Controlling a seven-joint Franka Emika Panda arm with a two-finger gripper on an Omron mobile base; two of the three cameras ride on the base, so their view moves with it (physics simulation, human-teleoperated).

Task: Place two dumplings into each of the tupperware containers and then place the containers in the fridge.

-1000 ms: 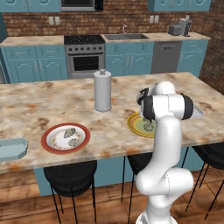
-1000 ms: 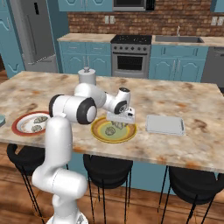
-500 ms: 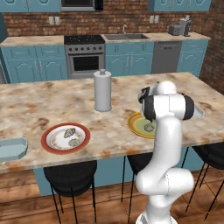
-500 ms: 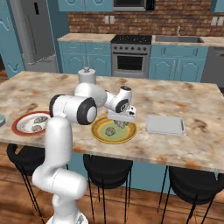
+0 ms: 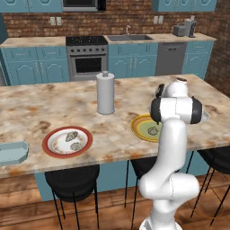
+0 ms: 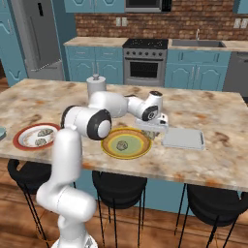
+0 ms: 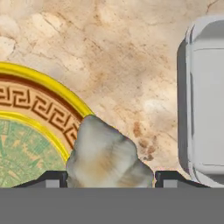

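Now I am squeezing gripper [image 7: 109, 177] on one dumpling [image 7: 107, 157] at yellow plate [image 7: 30, 127] edge, whitish container [image 7: 205, 100] just right. Nothing packed yet: blue container [image 5: 12, 152] far left, fridge [image 6: 41, 38] waiting.

Island counter [image 6: 213, 162]: runs left to right across the near part of the kitchen, stools tucked under its near edge.
Left plate [image 5: 67, 142]: near-left on the counter, two dumplings [image 5: 74, 141] on it.
Left container [image 5: 12, 152]: at the counter's far left end, left of that plate.
Canister [image 5: 105, 93]: mid-counter, behind and between the two plates.
Right plate [image 6: 126, 143]: near the counter's near edge, right of the canister, one dumpling [image 6: 122, 144] on it.
Gripper [image 6: 153, 133]: over the right plate's right rim, a dumpling [image 7: 107, 157] between its fingertips.
Right container [image 6: 183, 138]: just right of the right plate, apart from it.
Stove [image 6: 146, 60]: against the far wall.
Fridge [image 6: 39, 36]: far left.
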